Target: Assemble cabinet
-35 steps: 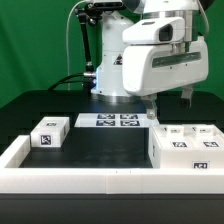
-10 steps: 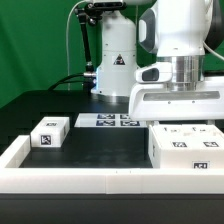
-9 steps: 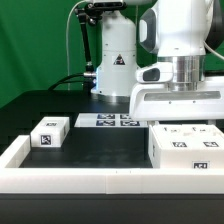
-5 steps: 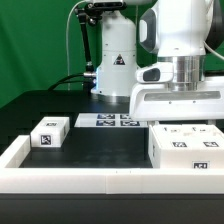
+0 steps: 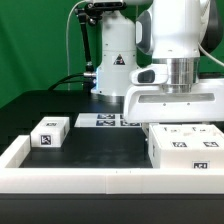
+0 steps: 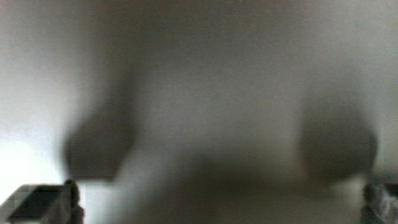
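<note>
Hovering low behind the cabinet [image 5: 185, 146], lower right of the exterior view. Claw [image 6: 210, 203] spread wide, grasping nothing. Next up: rising, then backing off the cabinet, still open. Small block [image 5: 50, 132] lower left, marker board [image 5: 108, 121] mid-frame, rail [image 5: 90, 178] along the front. Nothing blocking.

white tagged cabinet [image 5: 185, 150], small block [image 5: 50, 132] well apart

The exterior camera sits low and near before the desk [image 5: 100, 140], facing across it toward the arm's base [image 5: 112, 65]. The wrist camera looks along the hand [image 6: 210, 202], dark fingertips [image 6: 39, 203] flanking a blurred white surface [image 6: 214, 90] very close; any shared part is unclear.
</note>
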`<state>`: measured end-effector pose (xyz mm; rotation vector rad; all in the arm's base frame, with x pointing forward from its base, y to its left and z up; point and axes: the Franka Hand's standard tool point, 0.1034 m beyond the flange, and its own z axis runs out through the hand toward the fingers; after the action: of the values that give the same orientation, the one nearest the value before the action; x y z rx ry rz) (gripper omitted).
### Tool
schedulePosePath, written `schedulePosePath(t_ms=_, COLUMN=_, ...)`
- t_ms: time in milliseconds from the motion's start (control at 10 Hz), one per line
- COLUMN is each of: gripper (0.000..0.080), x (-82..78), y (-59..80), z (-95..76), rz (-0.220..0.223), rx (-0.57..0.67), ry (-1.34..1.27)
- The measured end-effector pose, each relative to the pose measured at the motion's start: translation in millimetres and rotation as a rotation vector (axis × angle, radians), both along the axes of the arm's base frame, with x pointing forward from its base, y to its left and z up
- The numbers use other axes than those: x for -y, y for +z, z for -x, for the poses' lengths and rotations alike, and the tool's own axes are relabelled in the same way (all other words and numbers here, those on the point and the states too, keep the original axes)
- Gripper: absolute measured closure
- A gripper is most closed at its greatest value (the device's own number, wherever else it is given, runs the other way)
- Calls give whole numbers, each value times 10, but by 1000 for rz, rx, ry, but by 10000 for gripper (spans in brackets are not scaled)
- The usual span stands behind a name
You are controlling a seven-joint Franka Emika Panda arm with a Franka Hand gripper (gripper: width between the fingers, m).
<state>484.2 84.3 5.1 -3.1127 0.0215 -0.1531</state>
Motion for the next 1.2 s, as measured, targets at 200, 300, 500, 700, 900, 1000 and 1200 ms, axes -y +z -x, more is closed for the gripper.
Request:
schedulePosePath(t_ms=200, gripper=2, x=-5, y=6, z=-13, rz=0, rx=3, ry=5)
schedulePosePath(t_ms=300, gripper=2, x=-5, y=5, z=-14, rz=0, rx=3, ry=10)
schedulePosePath(t_ms=500, gripper=184, x=-20, y=6, z=-12, rz=-1, rx=4, ry=13)
schedulePosePath(t_ms=700, gripper=332, x=-41, y=5, z=-8, rz=-1, rx=4, ry=18)
schedulePosePath(t_ms=900, gripper=526, x=-42, y=5, z=-8, rz=-1, rx=4, ry=18)
schedulePosePath(t_ms=1000, gripper=629, x=-41, y=3, z=-5, rz=-1, rx=4, ry=18)
schedulePosePath(t_ms=1200, gripper=629, x=-37, y=1, z=-3, rz=0, rx=4, ry=25)
